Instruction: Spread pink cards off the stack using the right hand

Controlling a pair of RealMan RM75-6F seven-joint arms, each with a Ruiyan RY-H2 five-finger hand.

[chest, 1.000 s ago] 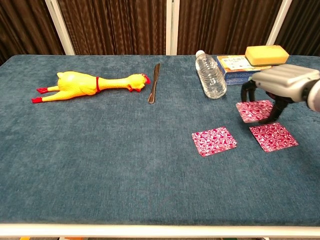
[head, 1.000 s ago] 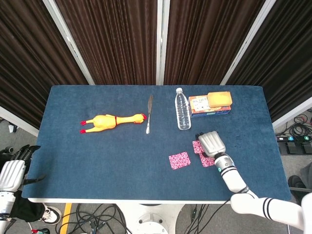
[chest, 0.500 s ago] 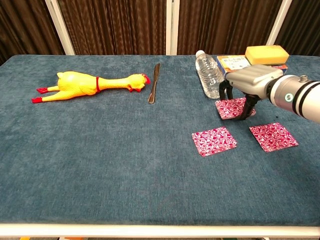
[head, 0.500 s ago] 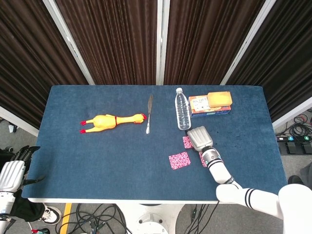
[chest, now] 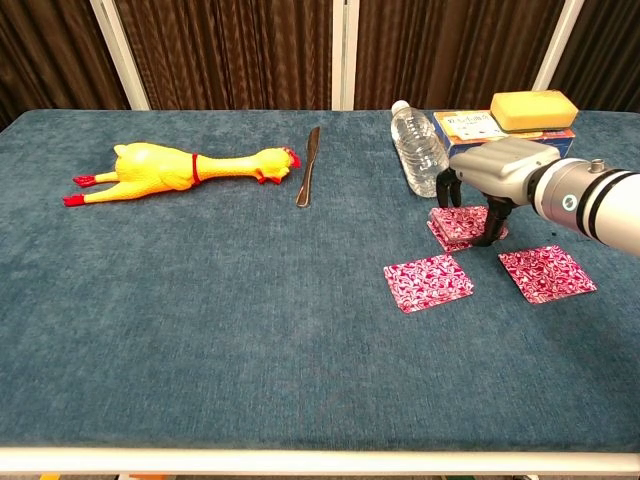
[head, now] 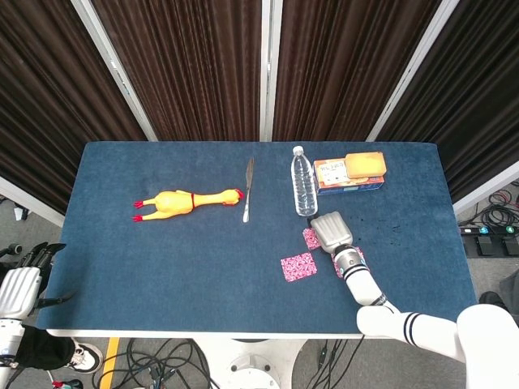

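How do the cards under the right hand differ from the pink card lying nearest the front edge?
The cards under the right hand are a stack, with layered edges showing; the front card is a single flat card. The hand's fingers reach down onto the stack, while the front card lies free and fully uncovered. The stack sits nearer the water bottle than the front card. Both show the same pink pattern.

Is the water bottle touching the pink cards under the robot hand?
Apart. In the chest view, blue cloth shows between the water bottle and the pink cards.
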